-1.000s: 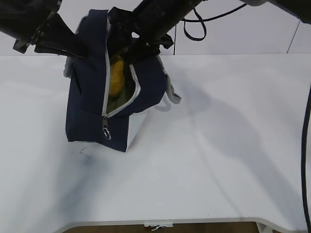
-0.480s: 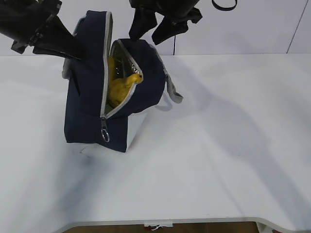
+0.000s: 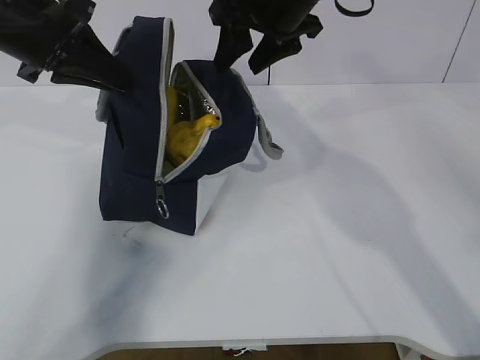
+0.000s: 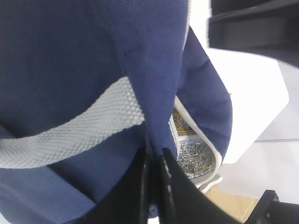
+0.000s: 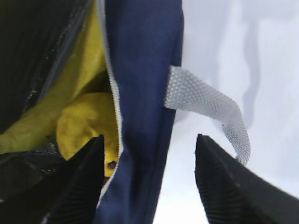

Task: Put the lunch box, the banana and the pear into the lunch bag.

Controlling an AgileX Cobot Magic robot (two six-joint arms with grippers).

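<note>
White table [image 3: 337, 225] is carrying the lunch bag [image 3: 139, 180], pear [image 3: 184, 139] inside. We are keeping our left claw [image 4: 154, 161] pinching its fabric while moving our empty, wide-open right claw [image 3: 251, 49] sideways clear.

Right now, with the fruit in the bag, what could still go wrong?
1. The left pincer is pinching the bag fabric, holding the opening apart; if it lets go, the flap may drop shut.
2. The banana and pear sit high at the open zipper and might tip out.
3. The open right pincer hangs just above the rim and could snag the handle.
</note>
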